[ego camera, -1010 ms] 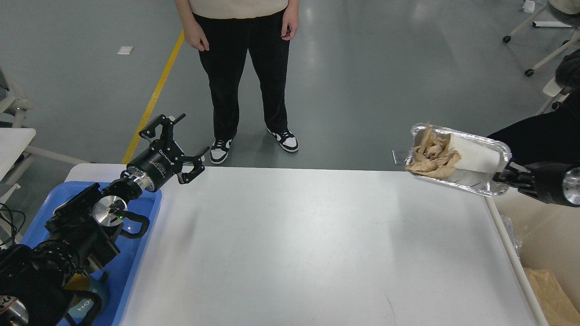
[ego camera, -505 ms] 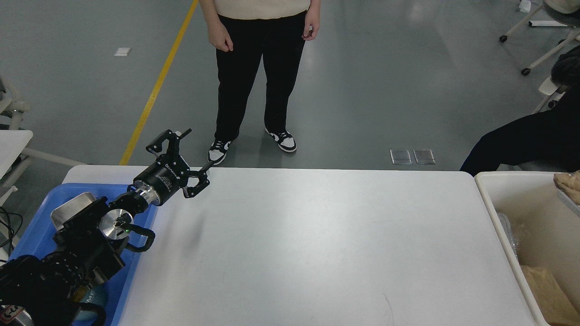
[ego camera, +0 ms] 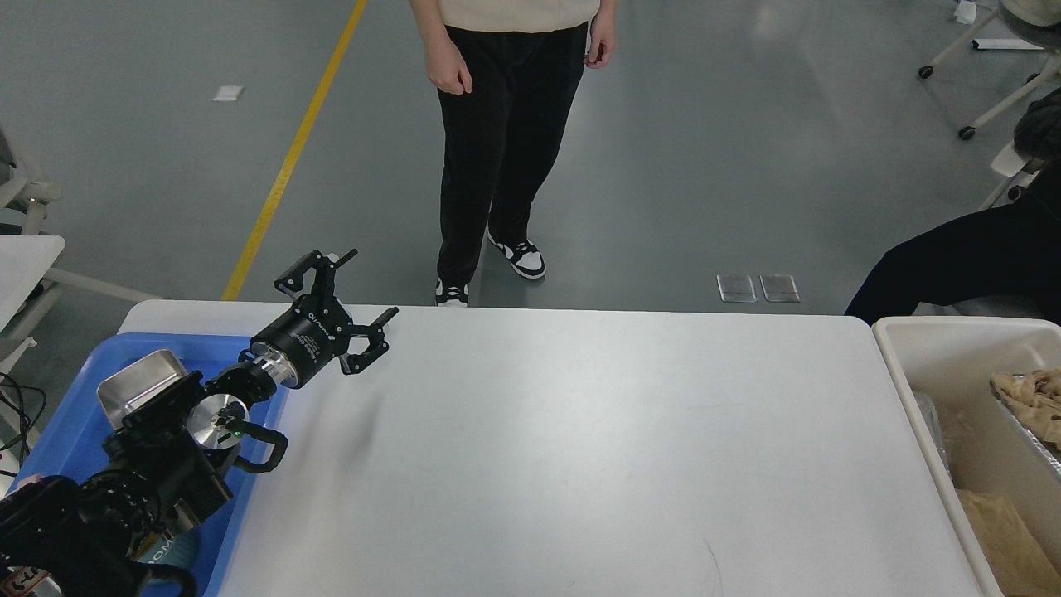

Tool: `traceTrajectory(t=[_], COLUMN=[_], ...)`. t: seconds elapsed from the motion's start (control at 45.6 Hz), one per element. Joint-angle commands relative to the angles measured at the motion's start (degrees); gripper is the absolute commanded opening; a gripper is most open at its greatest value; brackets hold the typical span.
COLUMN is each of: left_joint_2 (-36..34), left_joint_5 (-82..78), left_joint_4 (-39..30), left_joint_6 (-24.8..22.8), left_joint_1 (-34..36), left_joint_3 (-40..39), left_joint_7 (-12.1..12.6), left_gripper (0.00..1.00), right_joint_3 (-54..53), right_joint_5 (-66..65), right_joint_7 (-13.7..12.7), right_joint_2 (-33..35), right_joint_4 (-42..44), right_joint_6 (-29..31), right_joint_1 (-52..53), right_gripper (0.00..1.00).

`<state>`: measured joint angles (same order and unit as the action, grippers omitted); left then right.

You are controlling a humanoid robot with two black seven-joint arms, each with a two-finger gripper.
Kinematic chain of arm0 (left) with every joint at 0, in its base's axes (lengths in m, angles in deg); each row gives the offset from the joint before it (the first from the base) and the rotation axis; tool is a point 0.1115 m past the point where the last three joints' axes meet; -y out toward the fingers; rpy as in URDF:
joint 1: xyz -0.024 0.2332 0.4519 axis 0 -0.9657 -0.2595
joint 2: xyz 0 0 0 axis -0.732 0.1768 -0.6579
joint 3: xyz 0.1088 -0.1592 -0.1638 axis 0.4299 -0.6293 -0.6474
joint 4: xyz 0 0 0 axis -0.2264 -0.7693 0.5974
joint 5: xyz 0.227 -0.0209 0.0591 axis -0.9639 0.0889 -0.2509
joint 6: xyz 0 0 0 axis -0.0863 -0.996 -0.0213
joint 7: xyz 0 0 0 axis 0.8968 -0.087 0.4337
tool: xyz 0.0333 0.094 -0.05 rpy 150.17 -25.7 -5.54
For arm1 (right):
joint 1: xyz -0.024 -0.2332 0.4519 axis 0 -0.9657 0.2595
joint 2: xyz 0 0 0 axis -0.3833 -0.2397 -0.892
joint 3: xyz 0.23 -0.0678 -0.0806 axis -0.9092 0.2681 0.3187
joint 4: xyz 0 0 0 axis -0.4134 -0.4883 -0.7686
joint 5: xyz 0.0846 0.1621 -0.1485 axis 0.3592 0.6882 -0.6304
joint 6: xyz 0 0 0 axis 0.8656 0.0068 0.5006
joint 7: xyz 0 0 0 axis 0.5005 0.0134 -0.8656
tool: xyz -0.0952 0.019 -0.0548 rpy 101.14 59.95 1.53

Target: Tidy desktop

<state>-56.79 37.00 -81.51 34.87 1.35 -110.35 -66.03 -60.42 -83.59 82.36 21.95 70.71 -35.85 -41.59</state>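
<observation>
The desktop (ego camera: 580, 448) is a large white tabletop with rounded corners, and its surface is bare. My left gripper (ego camera: 373, 283) is open and empty, held well above the desktop's far left corner, beside the blue tray. My right gripper is out of view. A foil tray with crumpled brown paper (ego camera: 1028, 398) lies in the cream bin at the right edge, partly cut off by the frame.
A blue tray (ego camera: 58, 439) at the left holds a metal container (ego camera: 141, 388) under my left arm. The cream bin (ego camera: 928, 356) stands against the table's right side. A person (ego camera: 506, 124) stands beyond the far edge. Another person (ego camera: 953, 257) sits at the far right.
My right arm carried the foil tray with paper to the right and left the view; the foil tray now lies in the bin. My left gripper shifted slightly right. The standing person stepped right.
</observation>
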Motion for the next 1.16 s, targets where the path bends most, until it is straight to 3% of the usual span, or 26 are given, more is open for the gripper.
traceTrajectory(t=[0.0, 0.263, 0.351, 0.417, 0.527, 0.615, 0.702, 0.746, 1.141], left_joint_2=[-0.1, -0.2, -0.1, -0.3, -0.6, -1.3, -1.9, -2.5, -3.9], left_joint_5=[0.0, -0.3, -0.5, -0.5, -0.5, -0.5, -0.9, -0.9, -2.0], left_joint_4=[0.0, 0.0, 0.0, 0.0, -0.1, -0.3, -0.2, -0.2, -0.1], left_joint_6=[-0.2, -0.2, -0.2, -0.2, -0.2, -0.2, 0.1, -0.1, 1.4], left_joint_1=[0.0, -0.1, -0.3, -0.8, -1.1, -2.3, -2.6, -2.6, -2.4], left_joint_3=[0.1, 0.1, 0.1, 0.1, 0.2, 0.1, 0.1, 0.1, 0.0], left_joint_7=[0.0, 0.1, 0.0, 0.1, 0.1, 0.1, 0.0, 0.0, -0.2], left_gripper=[0.97, 0.97, 0.97, 0.97, 0.97, 0.97, 0.97, 0.97, 0.97], right_joint_3=[-0.5, -0.8, -3.2, -9.4, -20.4, -23.1, -22.6, -21.8, -17.6], right_joint_5=[1.3, 3.9, 10.3, 20.1, 35.5, 39.6, 39.3, 39.2, 39.2], right_joint_7=[0.1, 0.2, 0.6, 0.7, 1.5, 3.3, 7.9, 8.9, 10.6], right_joint_2=[-0.6, -1.0, -0.9, -0.2, -0.7, -6.6, -14.1, -15.7, -18.3], right_joint_4=[-0.1, -0.7, -1.9, -4.0, -6.9, -7.6, -7.6, -7.2, -7.0], right_joint_6=[-1.3, -1.1, 0.3, 6.4, 23.3, 30.8, 31.9, 31.5, 30.5], right_joint_1=[0.0, 0.4, 2.1, 5.5, 7.0, 7.7, 10.3, 11.1, 13.2], right_gripper=[1.00, 1.00, 1.00, 1.00, 1.00, 1.00, 1.00, 1.00, 1.00])
